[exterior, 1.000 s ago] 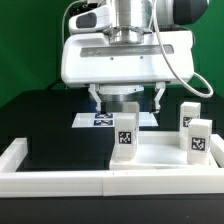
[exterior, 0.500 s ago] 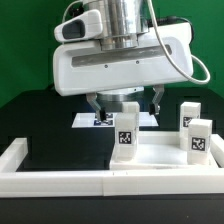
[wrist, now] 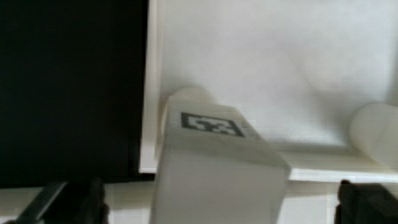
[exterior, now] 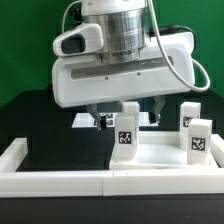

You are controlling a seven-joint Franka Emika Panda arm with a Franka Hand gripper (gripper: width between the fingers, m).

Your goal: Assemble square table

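white plastic makes up nearly everything at risk here: the square table slab lies flat toward the near edge of the tabletop, against the long white border rail, with four tagged legs standing on it. the pincer hangs released, jaws spread, over the nearest leg, which the wrist view shows rising between the two fingertips. the likely trouble is a finger coming down on the leg's top or clipping its side, since the leg stands loose and could tip or slide across the smooth slab into the other three legs behind it and along the right side. the tabletop is black cloth, with the marker board lying behind, and a green backdrop closes the room.
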